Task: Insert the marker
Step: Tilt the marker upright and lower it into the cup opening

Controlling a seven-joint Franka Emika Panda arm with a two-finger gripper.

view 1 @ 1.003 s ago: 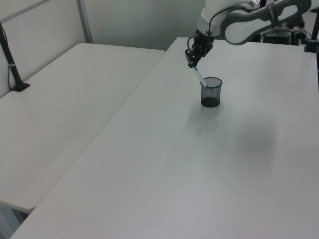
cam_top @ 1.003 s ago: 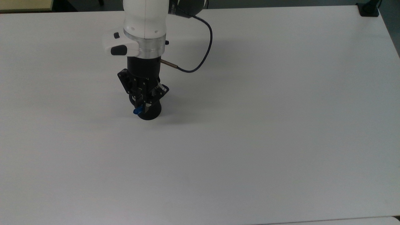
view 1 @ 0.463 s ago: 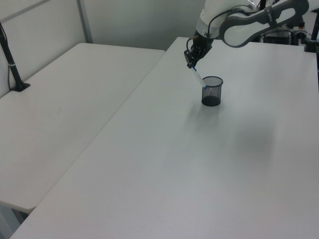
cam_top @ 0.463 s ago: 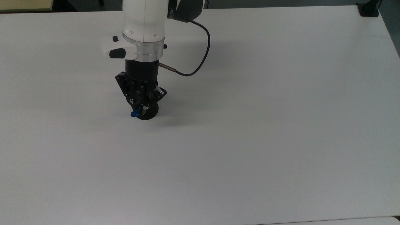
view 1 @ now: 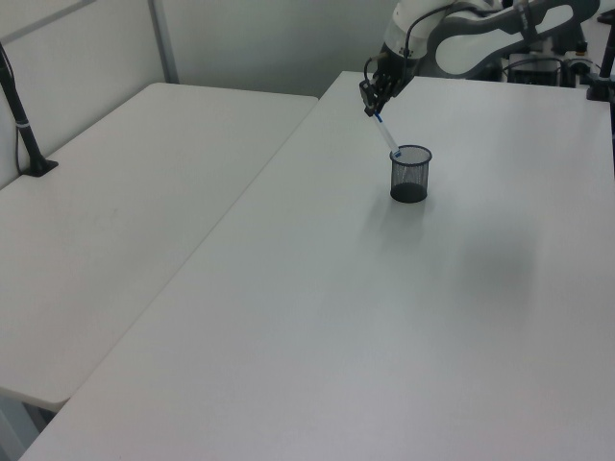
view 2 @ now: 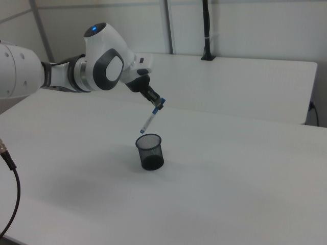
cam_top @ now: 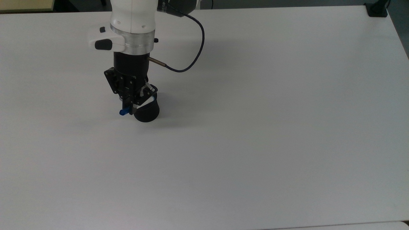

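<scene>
One marker (view 2: 148, 120), one mesh cup (view 2: 149, 151), one hand (view 2: 157, 105).

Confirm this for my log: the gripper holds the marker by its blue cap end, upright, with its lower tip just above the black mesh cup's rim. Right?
Not quite. The marker is tilted, not upright: in the right view it slants down from the gripper toward the black mesh cup. The rest stands: held by the blue cap end, lower tip just above the rim.
</scene>
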